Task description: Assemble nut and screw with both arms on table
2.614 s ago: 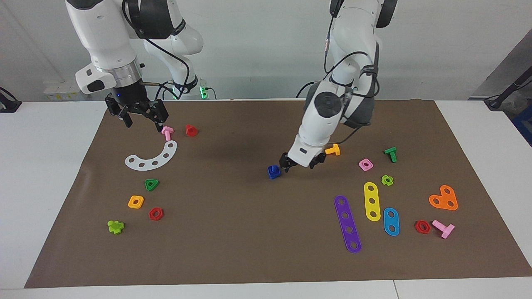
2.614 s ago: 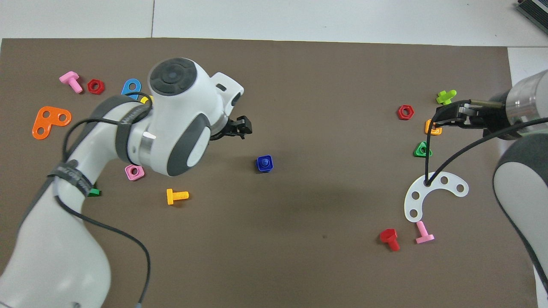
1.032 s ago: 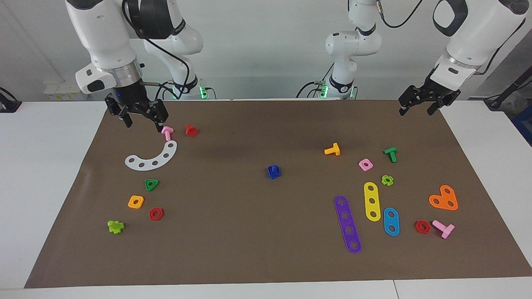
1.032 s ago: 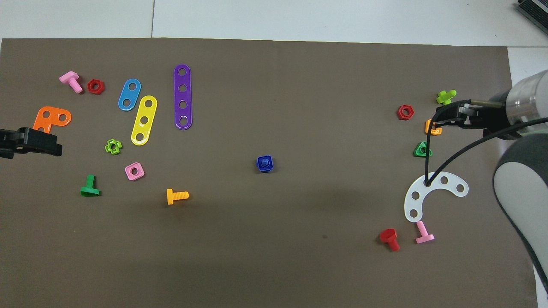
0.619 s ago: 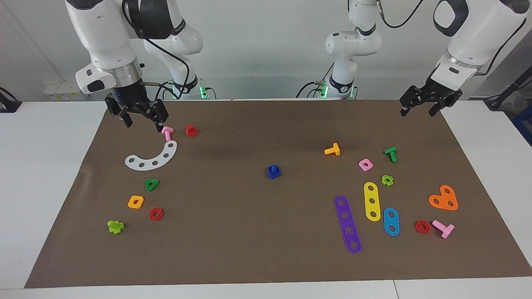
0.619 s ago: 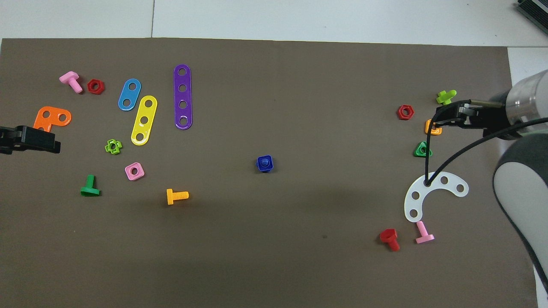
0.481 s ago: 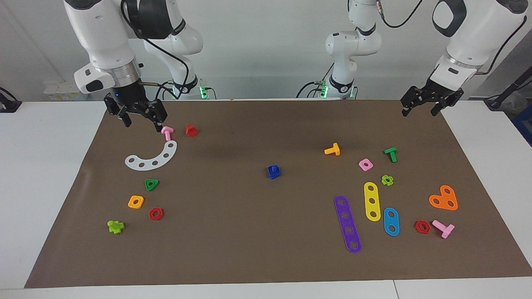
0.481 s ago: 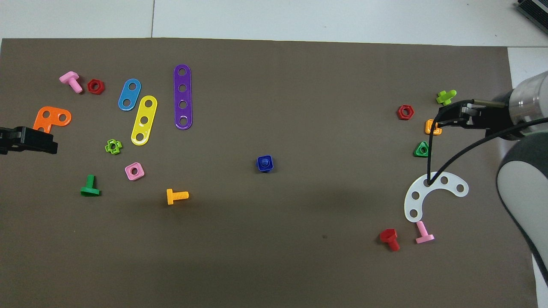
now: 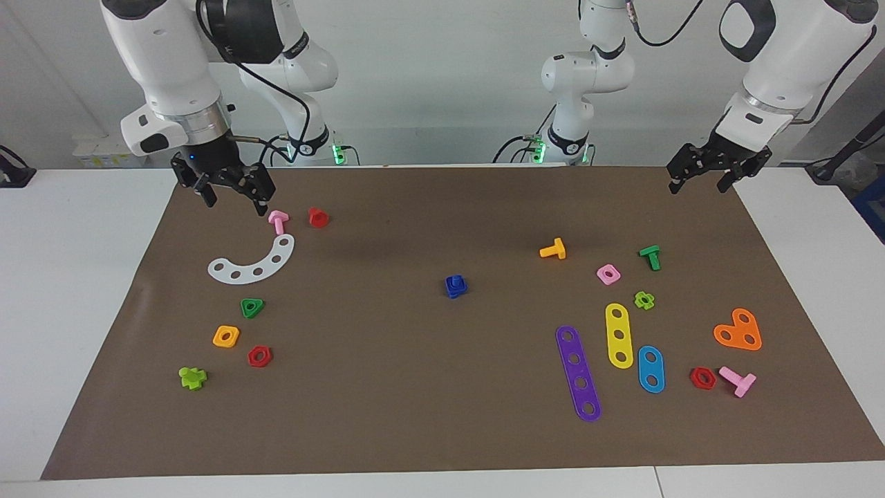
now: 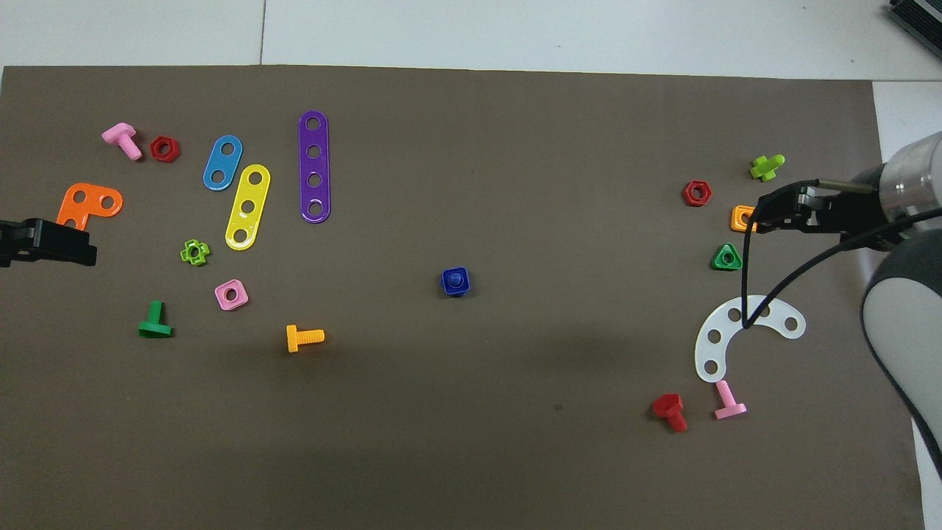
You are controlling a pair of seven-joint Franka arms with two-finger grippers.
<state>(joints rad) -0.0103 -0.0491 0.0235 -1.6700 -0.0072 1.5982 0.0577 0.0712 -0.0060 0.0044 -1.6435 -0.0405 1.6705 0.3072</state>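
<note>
Blue nut and screw already joined at mid-mat, both grippers clear

Blue pair sits alone near the centre of the brown mat on the table [image 9: 83,277]. In the overhead view the nut [image 10: 455,282] lies flat with the screw [image 10: 456,278] showing as a round stub through its centre hole; in the facing view the two read as one stacked dark-blue lump, nut [image 9: 455,286] flat on the mat. Screw axis looks upright, so no long axis lies along the table. Judged from this, the assembly looks done.

Left gripper [image 9: 711,174] hangs over the mat's corner nearest the left arm's base, fingers spread, nothing between them. Only its black tip shows in the overhead view, left gripper [image 10: 51,243], over the orange heart-shaped plate [image 10: 87,207].

Right gripper [image 9: 231,190] hangs over the opposite corner, above the mat near the pink bolt [image 9: 278,220] and the white curved strip [image 9: 256,264], fingers apart and empty.

The blue pair is well apart from both, lying away from the robots and toward the table's middle from each gripper. Neither arm looks clearly nearer. No further grasp seems called for; any move left is probably a retreat.
</note>
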